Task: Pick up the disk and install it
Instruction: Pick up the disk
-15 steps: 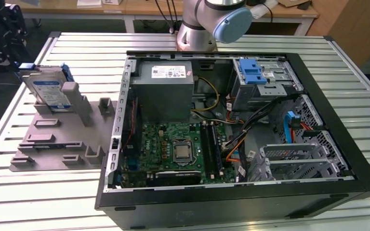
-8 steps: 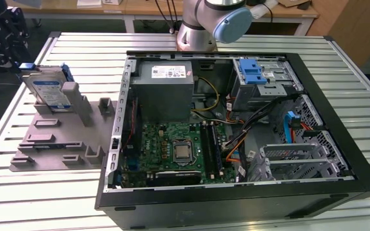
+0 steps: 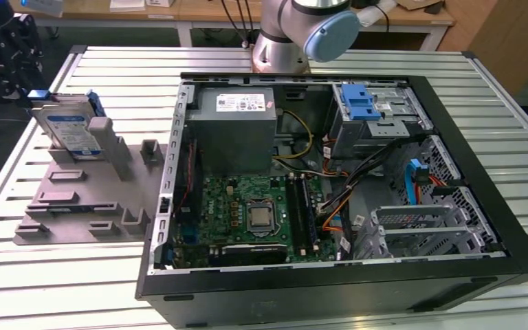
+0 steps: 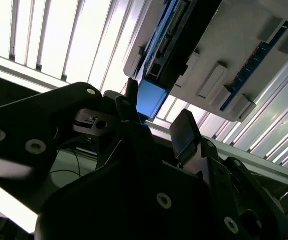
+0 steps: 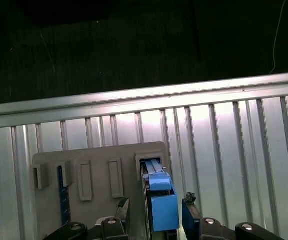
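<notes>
The disk (image 3: 69,129) stands on edge in a slot of the grey holder (image 3: 80,199) at the exterior view's left, outside the computer case. It is silver with a blue-and-white label and a blue carrier frame. In both wrist views its blue carrier end (image 5: 161,207) (image 4: 151,97) lies between my fingers. My gripper (image 5: 156,214) (image 4: 157,114) is open and straddles that end, one dark finger (image 5: 123,210) on one side and the other finger (image 5: 189,216) on the opposite side, with small gaps showing.
The open black computer case (image 3: 337,275) lies on the slatted metal table (image 3: 44,275). It holds a grey power-supply box (image 3: 236,130), a motherboard (image 3: 250,216) and a drive bay with a blue latch (image 3: 360,103). The arm's base (image 3: 282,41) stands behind the case.
</notes>
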Robot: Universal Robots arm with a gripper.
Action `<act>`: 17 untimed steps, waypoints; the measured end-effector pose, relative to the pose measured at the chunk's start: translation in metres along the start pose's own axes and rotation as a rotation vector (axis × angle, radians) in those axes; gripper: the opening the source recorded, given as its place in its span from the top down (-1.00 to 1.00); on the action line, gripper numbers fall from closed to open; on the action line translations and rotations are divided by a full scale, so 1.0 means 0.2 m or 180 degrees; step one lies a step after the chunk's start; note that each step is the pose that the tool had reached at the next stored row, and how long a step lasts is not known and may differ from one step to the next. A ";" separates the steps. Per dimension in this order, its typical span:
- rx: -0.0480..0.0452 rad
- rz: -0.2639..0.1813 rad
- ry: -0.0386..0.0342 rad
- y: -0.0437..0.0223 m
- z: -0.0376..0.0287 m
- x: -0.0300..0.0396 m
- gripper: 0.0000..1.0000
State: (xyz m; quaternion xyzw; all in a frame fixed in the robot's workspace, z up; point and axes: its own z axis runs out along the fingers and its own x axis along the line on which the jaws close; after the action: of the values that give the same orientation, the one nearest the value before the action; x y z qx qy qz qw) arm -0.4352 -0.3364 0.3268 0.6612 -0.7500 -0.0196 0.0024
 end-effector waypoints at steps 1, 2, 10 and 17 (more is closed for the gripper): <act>0.0000 0.0000 0.0000 0.000 0.003 0.000 -0.07; 0.0000 0.0000 0.0000 0.000 0.007 -0.001 -0.07; 0.0014 0.0000 0.0008 0.002 0.043 -0.002 -0.07; 0.0052 -0.0005 0.0010 0.005 0.080 -0.001 -0.07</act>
State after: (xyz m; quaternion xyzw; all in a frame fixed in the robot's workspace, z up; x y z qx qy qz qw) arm -0.4367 -0.3357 0.3108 0.6618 -0.7495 -0.0124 -0.0019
